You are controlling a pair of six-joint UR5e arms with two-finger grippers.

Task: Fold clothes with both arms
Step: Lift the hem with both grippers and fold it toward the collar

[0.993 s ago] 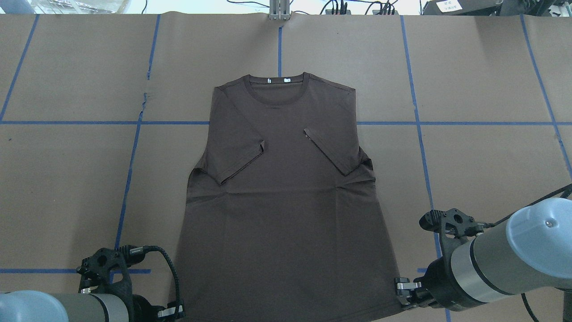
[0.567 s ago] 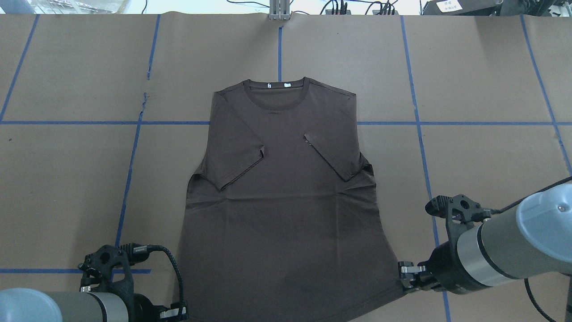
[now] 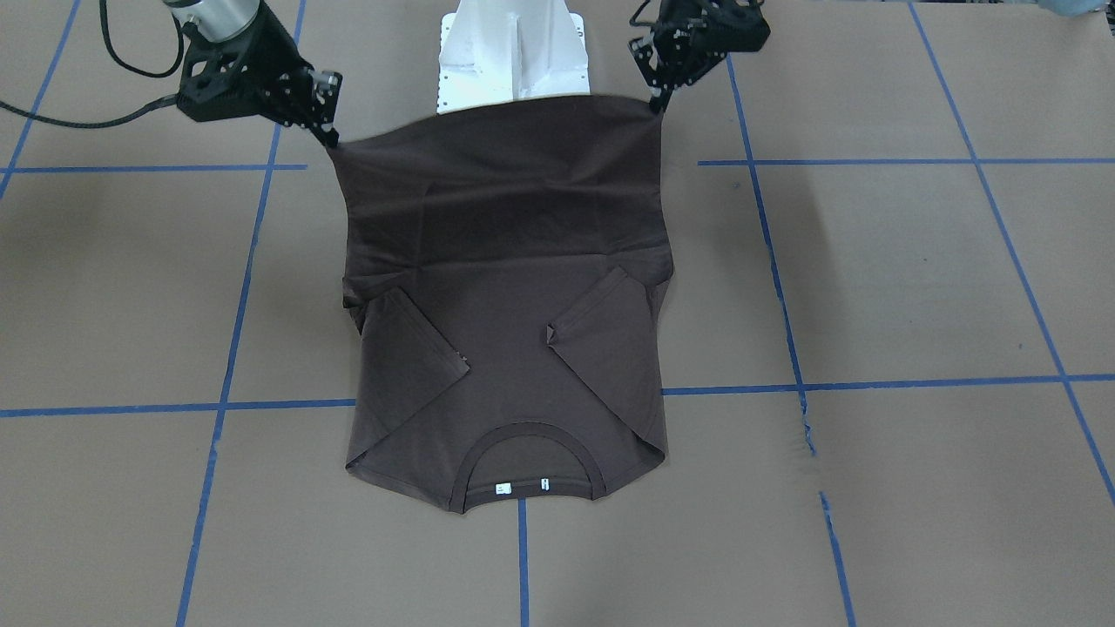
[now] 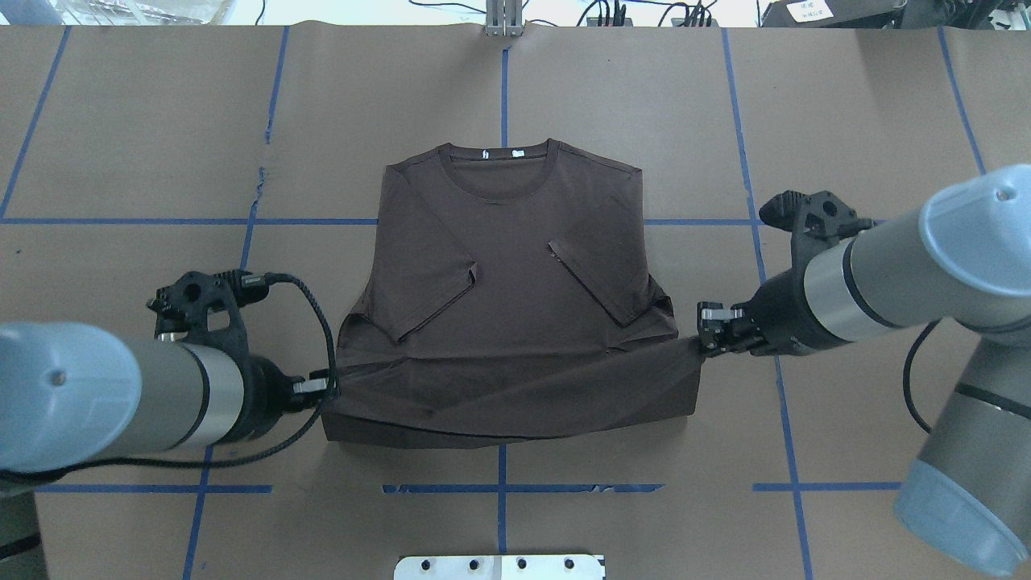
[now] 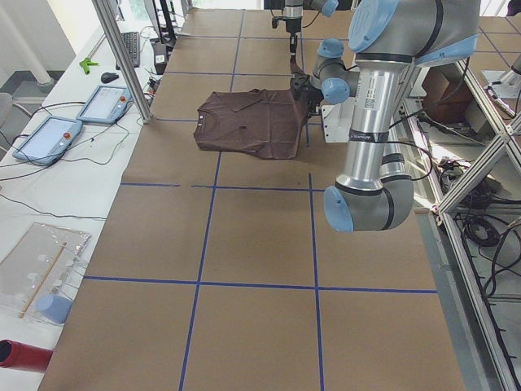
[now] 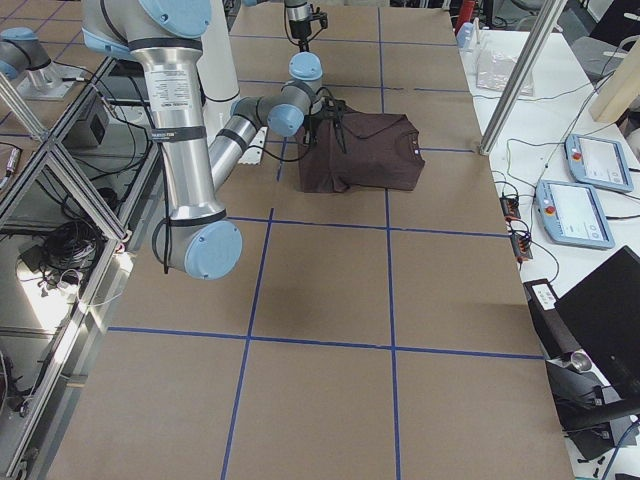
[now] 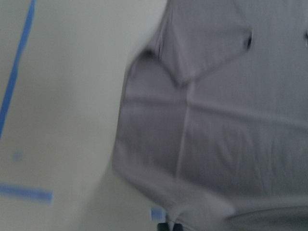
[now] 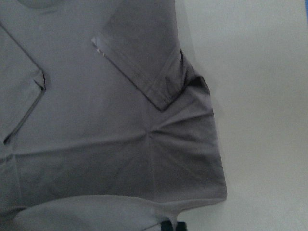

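Currently: the dark brown T-shirt (image 4: 515,266) lies chest-up in the middle of the paper-covered table (image 4: 121,145), collar (image 4: 499,191) at the far side from the robot. The bottom hem is off the surface, strung between the two grippers. The left gripper (image 4: 326,385) is closed on the hem corner on its side. The right gripper (image 4: 703,334) is closed on the other corner. The cloth under the hem sags in a loose roll towards the table.

Risks, as I judge them:
- Skew. In the overhead view the right gripper sits nearer the collar than the left, so the hem runs at a slant. Laid down like this, the fold would land crooked.
- Slip. Each gripper appears to hold only a small bite of the corner. With the hem taut between them, pulling the arms apart could tear a corner free.
- Drag. If the hem is carried low, the resting half may slide on the paper and the tucked sleeves could flip open.
- Trapped creases. Wrinkles fan out near both armpits; folding over them would press them in.

Count:
- T-shirts: one.
- Sleeves (image 4: 427,286): two, both folded inward across the chest.
- White neck tags (image 4: 517,152): two.
- Arms: two, left arm (image 4: 97,395) and right arm (image 4: 886,258).
- Grippers: two, both clamped on cloth.
- White pedestal base (image 4: 499,566): one.
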